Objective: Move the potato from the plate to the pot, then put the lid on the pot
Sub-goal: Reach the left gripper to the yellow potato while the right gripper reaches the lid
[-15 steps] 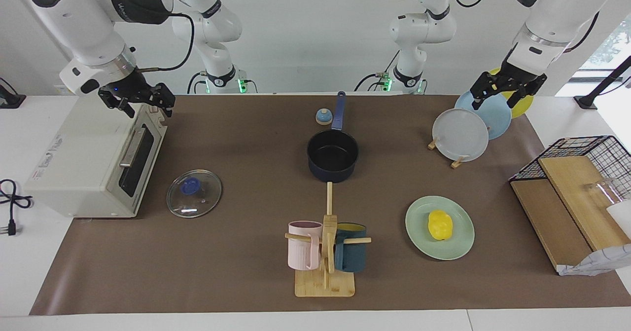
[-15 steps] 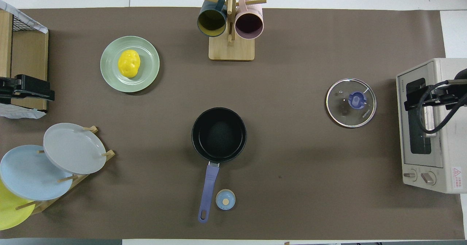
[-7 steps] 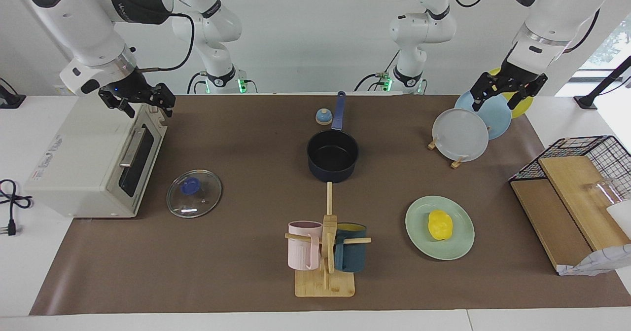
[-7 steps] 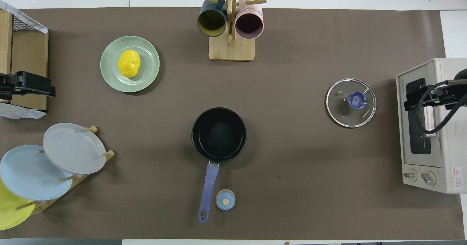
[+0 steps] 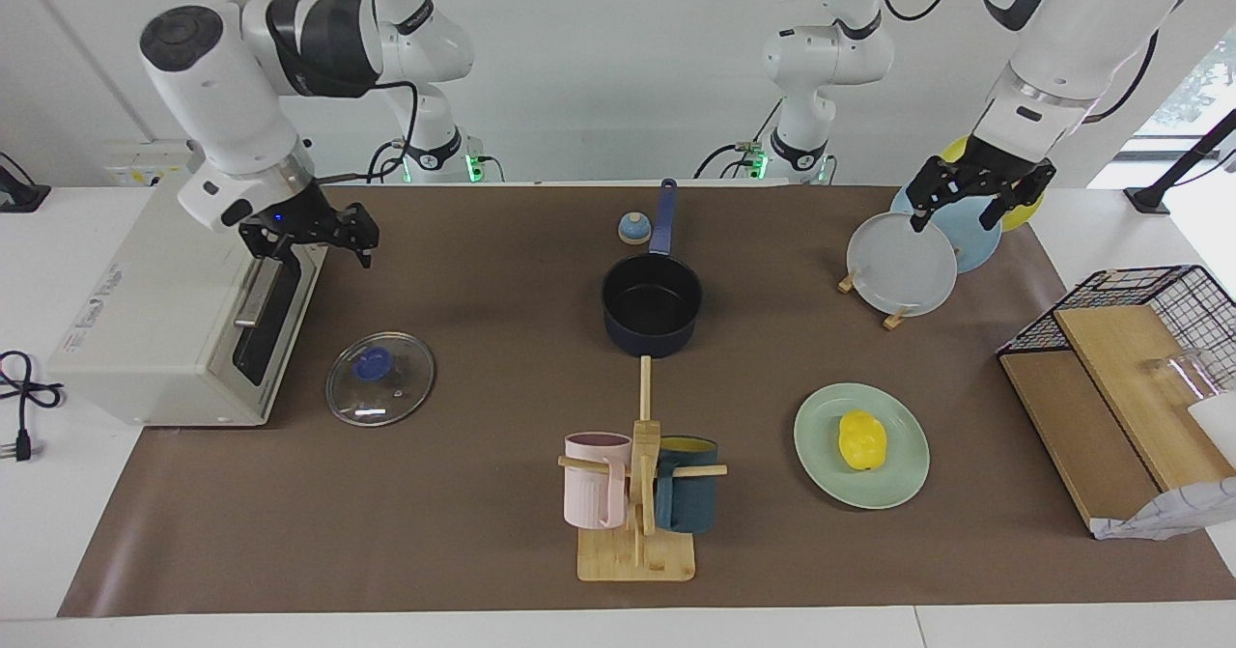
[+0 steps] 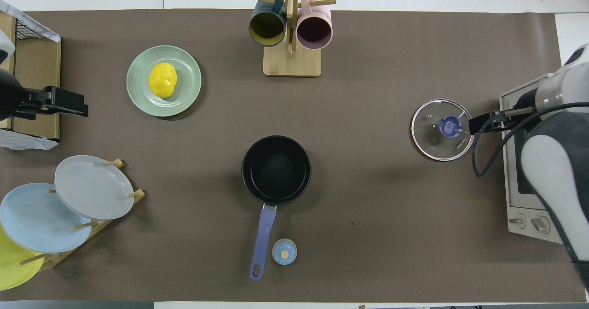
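- Plainly, in the facing view the potato [image 5: 862,439] is sitting on the mint-green plate [image 5: 903,484] toward the left arm's end of the table, farther from the robots than the plate rack [image 5: 900,264].
- The left gripper [image 5: 977,206] is hanging up in the air at that end of the table with its jaws spread and nothing between them; the potato is lying forward of it, well apart and far lower, so the coming move looks like a reach out and down.
- The right gripper [image 5: 319,239] is hanging by the front edge of the toaster oven [image 5: 164,320], jaws also spread and empty, with the lid [image 5: 380,379] lying flat on the mat just forward of it.
- The pot [image 5: 652,304] is standing empty mid-table between the two, its handle pointing toward the robots.
- Seen from the overhead view, the potato [image 6: 163,79] is lying with its long axis running roughly away from the robots, slightly tilted, on the plate [image 6: 188,97].
- The left gripper [image 6: 64,107] is coming in from the side at the left arm's end, with the potato lying toward mid-table from it.
- I judge the left arm the nearer one for the potato; the right gripper [image 6: 481,124] is showing at the edge of the lid [image 6: 430,136], beside its blue knob.
- The pot [image 6: 276,170] is nearer to the robots than the plate, so the carry should run back and inward.
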Available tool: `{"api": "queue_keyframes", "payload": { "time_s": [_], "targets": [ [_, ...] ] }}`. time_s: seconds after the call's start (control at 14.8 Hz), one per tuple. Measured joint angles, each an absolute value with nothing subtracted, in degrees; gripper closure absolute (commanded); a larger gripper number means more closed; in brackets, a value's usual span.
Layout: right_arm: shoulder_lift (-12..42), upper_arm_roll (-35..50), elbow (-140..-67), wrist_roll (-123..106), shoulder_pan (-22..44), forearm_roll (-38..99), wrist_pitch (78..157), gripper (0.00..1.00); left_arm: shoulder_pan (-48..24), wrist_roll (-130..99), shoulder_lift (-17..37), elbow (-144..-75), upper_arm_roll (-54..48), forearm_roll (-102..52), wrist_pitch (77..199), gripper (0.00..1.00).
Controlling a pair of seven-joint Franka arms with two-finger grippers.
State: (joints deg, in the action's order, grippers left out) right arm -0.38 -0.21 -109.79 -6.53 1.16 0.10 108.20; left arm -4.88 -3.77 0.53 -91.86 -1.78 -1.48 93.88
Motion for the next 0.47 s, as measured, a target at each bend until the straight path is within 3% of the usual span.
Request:
{"api": "queue_keyframes", "payload": {
  "time_s": [0.27,0.47],
  "targets": [
    [3.59,-0.38,-118.87,-13.29,1.12,0.10,122.54,0.00,-5.73,-2.94,6.06,-92.00,-1.85,-1.48,98.22,0.00],
    [5.90,-0.57,-121.22,-16.64,1.08,0.10,127.81,0.00,-6.44,-2.81,11.71,-91.75,-1.89,-1.48,102.29,0.00]
  ]
}}
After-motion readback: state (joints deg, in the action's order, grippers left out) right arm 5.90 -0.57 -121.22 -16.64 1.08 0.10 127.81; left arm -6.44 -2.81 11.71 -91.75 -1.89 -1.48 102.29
